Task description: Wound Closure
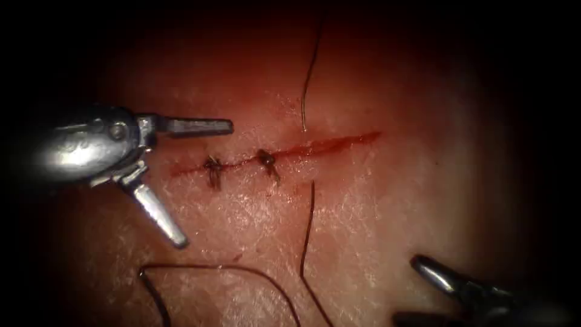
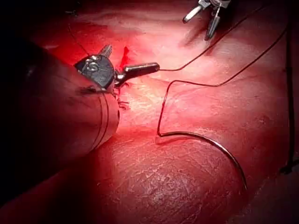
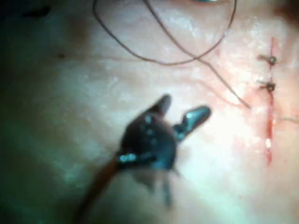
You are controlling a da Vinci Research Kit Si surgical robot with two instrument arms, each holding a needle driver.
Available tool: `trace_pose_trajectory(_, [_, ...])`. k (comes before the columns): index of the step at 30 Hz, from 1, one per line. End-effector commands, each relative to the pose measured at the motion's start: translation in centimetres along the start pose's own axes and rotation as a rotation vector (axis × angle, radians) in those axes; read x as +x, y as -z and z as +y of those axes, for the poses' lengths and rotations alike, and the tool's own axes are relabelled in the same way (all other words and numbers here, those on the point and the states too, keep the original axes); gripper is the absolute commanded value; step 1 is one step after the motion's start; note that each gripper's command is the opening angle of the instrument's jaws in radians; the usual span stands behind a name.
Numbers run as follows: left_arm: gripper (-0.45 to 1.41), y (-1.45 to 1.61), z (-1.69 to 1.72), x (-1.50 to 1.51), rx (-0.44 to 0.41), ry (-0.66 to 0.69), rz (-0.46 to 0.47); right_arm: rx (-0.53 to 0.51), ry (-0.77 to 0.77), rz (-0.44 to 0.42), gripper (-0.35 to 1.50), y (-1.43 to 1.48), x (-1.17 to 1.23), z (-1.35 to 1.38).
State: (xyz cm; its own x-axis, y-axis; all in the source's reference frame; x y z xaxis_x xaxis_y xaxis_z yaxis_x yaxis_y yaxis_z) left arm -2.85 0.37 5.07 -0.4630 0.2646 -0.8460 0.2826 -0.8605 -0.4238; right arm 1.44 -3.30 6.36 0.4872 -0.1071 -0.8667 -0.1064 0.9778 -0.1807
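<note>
The cut [image 1: 315, 146] runs across the tissue [image 1: 387, 212] with two knots [image 1: 212, 165] [image 1: 265, 158] on its left half. My left tool [image 1: 206, 184] sits at the cut's left end, jaws spread wide and holding nothing; it also appears in the left wrist view [image 2: 133, 57]. At the lower right my right tool [image 1: 426, 293] is open and holds nothing, as its own view confirms [image 3: 184, 108]. The curved needle [image 2: 210, 142] lies free on the tissue below the cut [image 1: 242, 268]. The thread [image 1: 307, 230] crosses under the cut just right of the second knot.
The thread's far length [image 1: 311, 66] runs up and away above the cut. Red fluid fills the cut's unstitched right half [image 1: 345, 141]. Loose loops of thread [image 3: 163, 60] lie on the tissue between my right tool and the cut [image 3: 269, 126].
</note>
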Motion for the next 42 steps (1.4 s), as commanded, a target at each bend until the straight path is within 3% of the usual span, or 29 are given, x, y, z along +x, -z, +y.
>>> trace_pose_trajectory(1, [0.93,-0.22,-0.02,-0.09,0.010,-0.009,-0.008,0.003,-0.002,0.002,1.29,-0.06,-0.01,-0.08])
trace_pose_trajectory(3, [0.83,-0.55,0.04,-0.20,0.038,-0.018,-0.024,0.003,-0.001,0.003,1.29,-0.04,-0.02,-0.08])
trace_pose_trajectory(7, [0.64,-0.91,0.14,-0.29,0.060,-0.041,-0.047,0.005,-0.001,0.005,1.28,-0.04,-0.02,-0.08])
trace_pose_trajectory(12, [0.44,-1.16,0.33,-0.30,0.043,-0.084,-0.082,0.006,-0.001,0.006,1.28,-0.04,-0.02,-0.08])
trace_pose_trajectory(22, [0.42,-1.51,0.50,-0.18,0.042,-0.150,-0.138,0.006,-0.001,0.006,1.28,-0.04,-0.01,-0.09])
trace_pose_trajectory(23, [0.31,-1.52,0.49,-0.17,0.049,-0.150,-0.140,0.006,-0.001,0.006,1.28,-0.04,-0.01,-0.09])
trace_pose_trajectory(24, [0.31,-1.52,0.49,-0.17,0.049,-0.150,-0.140,0.006,-0.001,0.006,1.28,-0.04,-0.01,-0.09])
trace_pose_trajectory(28, [-0.45,-1.52,0.44,-0.16,0.074,-0.148,-0.149,0.006,-0.001,0.006,1.28,-0.05,0.00,-0.09])
trace_pose_trajectory(32, [-0.45,-1.44,0.39,-0.14,0.110,-0.146,-0.145,0.006,-0.001,0.006,1.28,-0.05,0.01,-0.09])
trace_pose_trajectory(35, [-0.45,-1.16,0.24,-0.03,0.212,-0.118,-0.087,0.007,-0.004,0.002,1.23,-0.08,0.01,-0.05])
trace_pose_trajectory(42, [-0.45,-0.79,0.14,0.08,0.247,-0.118,-0.046,0.022,-0.016,-0.003,1.19,-0.30,0.05,0.08])
